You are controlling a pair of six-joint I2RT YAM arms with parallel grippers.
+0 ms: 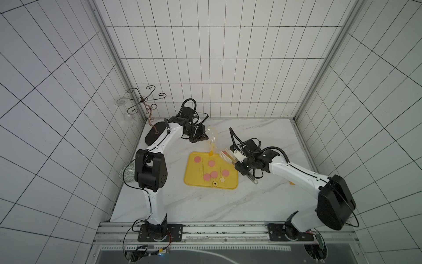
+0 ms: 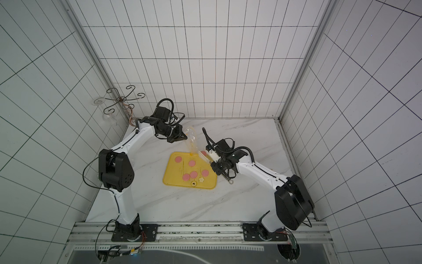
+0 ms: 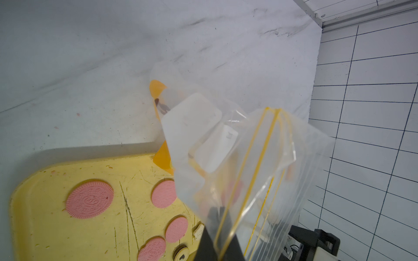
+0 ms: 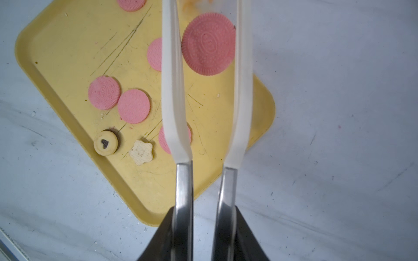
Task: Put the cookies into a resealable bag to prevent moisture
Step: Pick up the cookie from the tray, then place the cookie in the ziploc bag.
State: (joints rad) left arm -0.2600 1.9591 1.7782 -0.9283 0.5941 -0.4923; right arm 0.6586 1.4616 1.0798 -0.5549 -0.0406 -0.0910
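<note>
By scratched tray [image 4: 67,56], left pincer [image 1: 204,137] tight on crinkly bag [image 3: 248,146], right pincer [image 4: 204,235] tight on steel tongs [image 4: 184,180] with ridged cookie [image 4: 209,44]

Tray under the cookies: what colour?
The tray is yellow; right wrist view shows it best.

Left arm [image 1: 167,139] stretched far back, left gripper [image 1: 204,137] pinched tight; right arm [image 1: 296,172] bent inward, right gripper [image 1: 239,163] partly closed.

- The left gripper [image 1: 206,137] is pinching the resealable bag [image 1: 213,138], which is hanging over the far edge of the tray [image 1: 193,176].
- The right gripper [image 1: 236,160] is holding tongs [image 1: 226,155] over the tray's far right corner.
- Pink cookies [image 1: 211,163] are lying on the tray.
</note>
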